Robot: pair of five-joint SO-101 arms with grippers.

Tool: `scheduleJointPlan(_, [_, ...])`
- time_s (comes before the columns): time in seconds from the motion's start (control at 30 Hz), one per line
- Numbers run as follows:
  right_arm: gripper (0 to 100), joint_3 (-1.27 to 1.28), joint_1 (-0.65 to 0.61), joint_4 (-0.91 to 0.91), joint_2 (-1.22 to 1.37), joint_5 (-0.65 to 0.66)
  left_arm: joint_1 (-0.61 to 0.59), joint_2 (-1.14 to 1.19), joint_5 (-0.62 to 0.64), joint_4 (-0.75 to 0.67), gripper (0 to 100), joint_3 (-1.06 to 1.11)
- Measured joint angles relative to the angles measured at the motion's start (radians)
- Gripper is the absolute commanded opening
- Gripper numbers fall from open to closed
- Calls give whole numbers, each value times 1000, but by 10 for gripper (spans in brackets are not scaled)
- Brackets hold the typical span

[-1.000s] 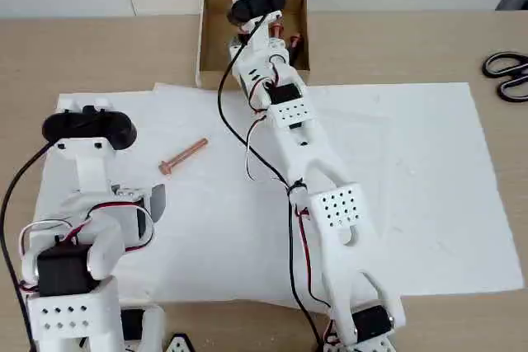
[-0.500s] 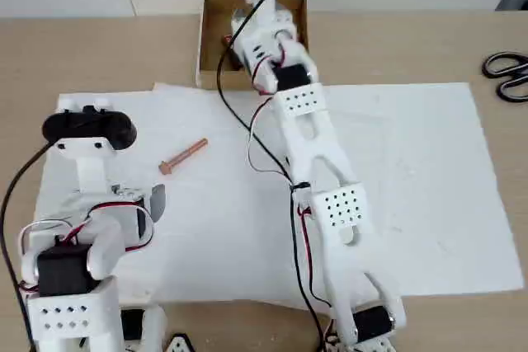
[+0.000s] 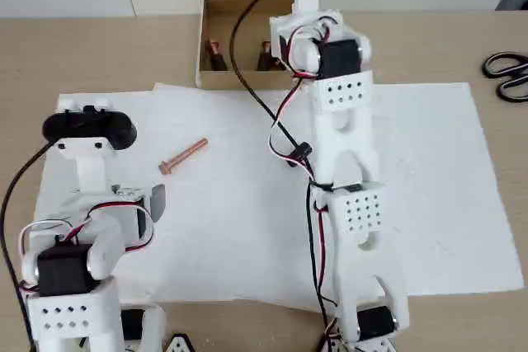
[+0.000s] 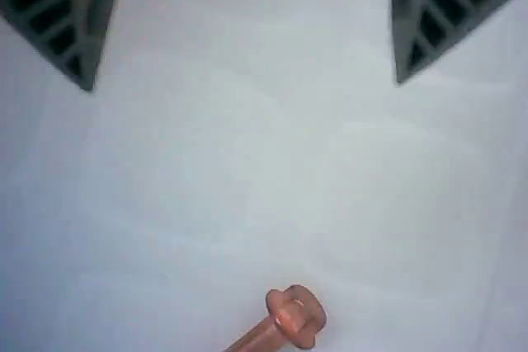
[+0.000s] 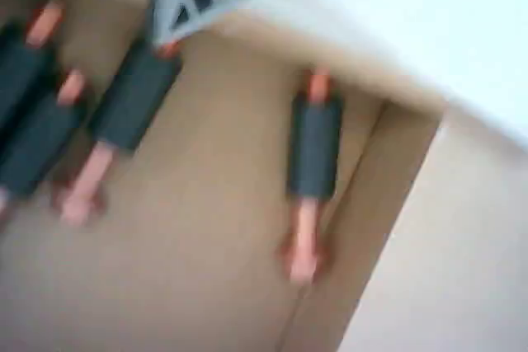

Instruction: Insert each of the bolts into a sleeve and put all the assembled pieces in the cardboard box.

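Left jaws spread wide; bolt lies diagonally, head end toward them.

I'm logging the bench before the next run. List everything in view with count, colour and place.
assembled pieces: at least four, dark sleeves on copper bolts, lying inside the cardboard box
loose bolt: one, copper, on the paper ahead of the left arm
cardboard box: one, brown, far side of the table
paper sheet: one, white, spread over the table
scissors: one pair, black handles, table's right edge
table: one, light wood
left pincer: one, dark fingers, open above the paper near the bolt's head
right arm: one, white, extended to the box
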Motion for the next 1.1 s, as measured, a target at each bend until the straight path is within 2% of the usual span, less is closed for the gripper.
scheduleJointPlan(0.13, [209, 0, 8, 135, -71, 0, 0, 0, 0, -2, 222, 5])
scheduleJointPlan(0.6, [209, 38, 101, 169, -155, 0, 0, 0, 0, -31, 222, 54])
scheduleJointPlan(0.77, [209, 273, 101, 169, -285, 0, 0, 0, 0, -31, 222, 54])
scheduleJointPlan(1.1, [209, 951, 83, 169, -733, -5, 0, 0, 0, -31, 222, 52])
